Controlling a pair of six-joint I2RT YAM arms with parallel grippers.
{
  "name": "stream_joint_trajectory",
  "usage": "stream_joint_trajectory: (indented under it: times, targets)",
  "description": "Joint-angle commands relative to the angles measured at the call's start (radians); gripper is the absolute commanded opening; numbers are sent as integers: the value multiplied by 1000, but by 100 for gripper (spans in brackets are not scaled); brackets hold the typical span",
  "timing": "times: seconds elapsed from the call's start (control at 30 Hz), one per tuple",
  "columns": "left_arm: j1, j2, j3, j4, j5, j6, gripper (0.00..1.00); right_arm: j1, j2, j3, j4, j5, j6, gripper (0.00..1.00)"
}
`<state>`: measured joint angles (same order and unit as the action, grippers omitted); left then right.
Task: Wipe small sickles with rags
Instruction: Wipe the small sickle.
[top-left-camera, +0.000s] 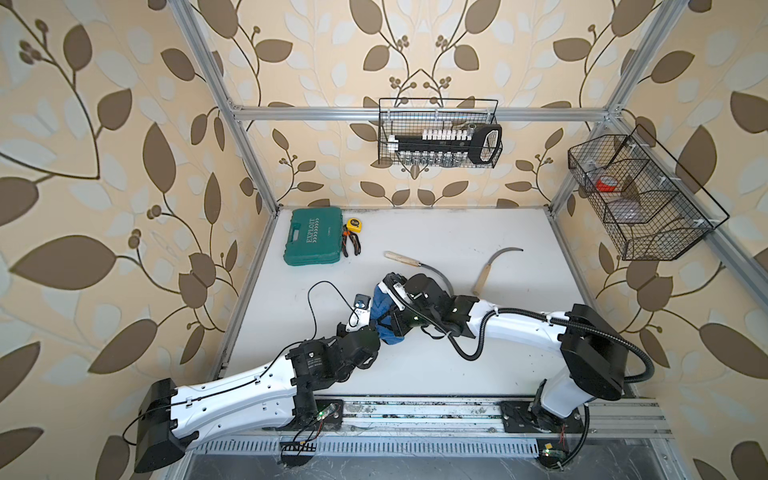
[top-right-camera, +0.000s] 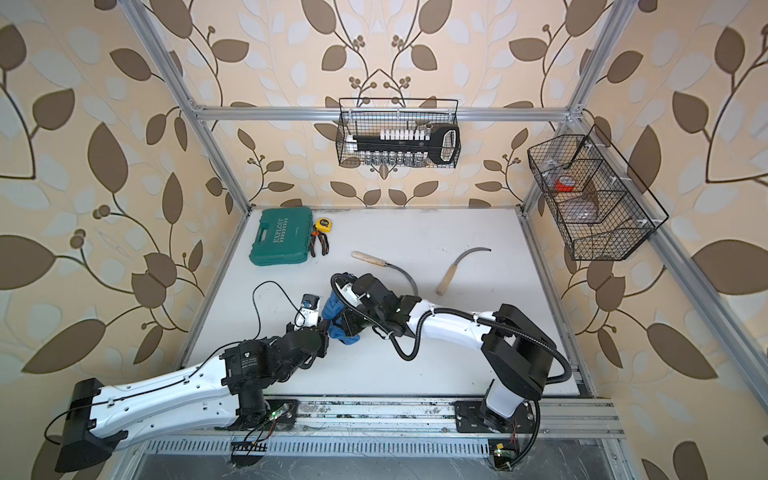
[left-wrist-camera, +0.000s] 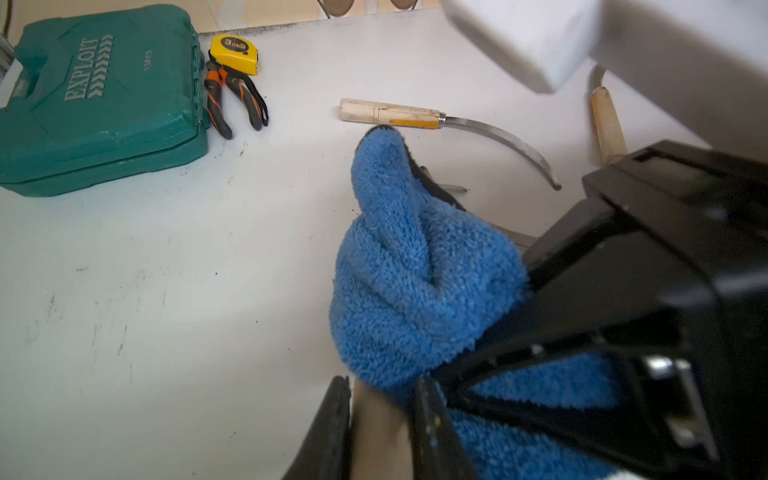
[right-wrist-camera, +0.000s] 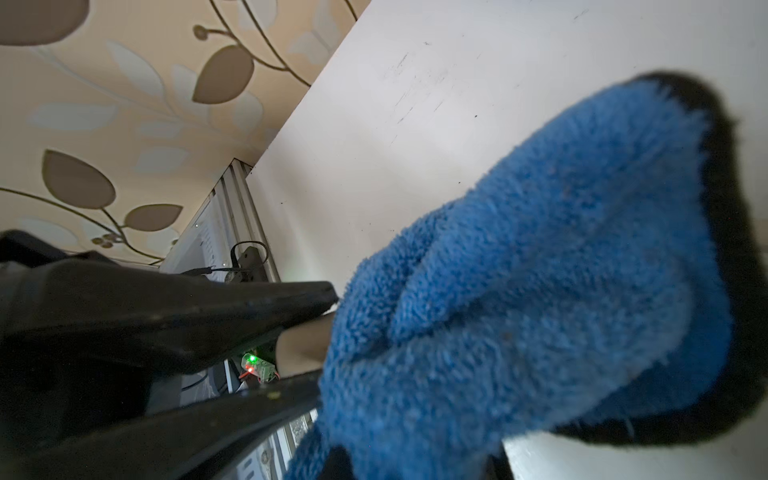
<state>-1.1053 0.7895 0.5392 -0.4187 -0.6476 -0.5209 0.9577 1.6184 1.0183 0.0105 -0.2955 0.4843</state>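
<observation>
At mid-table the left gripper clenches a sickle by the handle. The right gripper pinches the blue rag, seemingly around its blade.

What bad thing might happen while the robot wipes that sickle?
The held sickle has its blade tip poking out of the blue rag; it might snag or slice the rag. The left fingers pinch only its wooden handle, so rubbing might twist it loose. Another sickle lies close and might get bumped.
</observation>
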Motion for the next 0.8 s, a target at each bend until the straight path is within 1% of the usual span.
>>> stream_joint_trajectory:
  times: [0.0, 0.1, 0.2, 0.3, 0.37, 0.47, 0.6, 0.77]
  targets:
    - [1, 28, 43, 149, 5, 75, 0, 39, -85, -24, 97, -160, -13, 0]
    - [2, 43, 45, 182, 45, 100, 0, 35, -109, -44, 97, -152, -13, 0]
    - [1, 48, 46, 198, 60, 112, 0, 9, -95, -57, 98, -149, -11, 0]
    - [1, 53, 42, 209, 62, 116, 0, -49, -56, -75, 112, -168, 9, 0]
    - [1, 54, 38, 211, 65, 113, 0, -92, -27, -84, 111, -152, 21, 0]
    - [2, 58, 31, 221, 75, 117, 0, -130, -2, -83, 104, -163, 23, 0]
    - [1, 75, 33, 228, 65, 126, 0, -133, -42, -73, 60, -108, 1, 0]
    - [2, 88, 26, 258, 76, 145, 0, -166, -143, -81, -19, -40, -15, 0]
